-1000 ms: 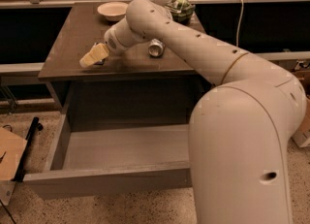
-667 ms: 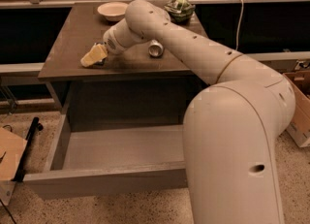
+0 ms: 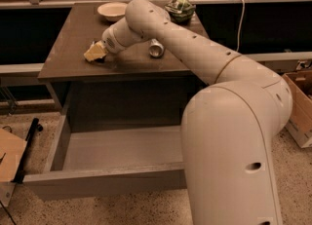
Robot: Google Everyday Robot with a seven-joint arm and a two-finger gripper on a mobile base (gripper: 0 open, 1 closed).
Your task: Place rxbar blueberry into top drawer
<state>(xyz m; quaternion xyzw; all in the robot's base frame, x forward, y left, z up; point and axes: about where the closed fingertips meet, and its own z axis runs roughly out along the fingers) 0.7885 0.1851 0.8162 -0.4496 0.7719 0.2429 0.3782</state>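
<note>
My gripper (image 3: 96,53) sits low over the left part of the table (image 3: 63,58) and covers what lies beneath it. Only a dark sliver shows there, too small to name. My arm (image 3: 195,53) hides the right end of the drawer (image 3: 102,180), and the bottom edge cuts my arm off.

Matt, smooth cream plastic arm (image 3: 195,56); matt yellowish gripper (image 3: 96,53) upper left, low over matt brown table (image 3: 68,68); shiny metal can (image 3: 156,48); matt grey drawer (image 3: 107,182).
</note>
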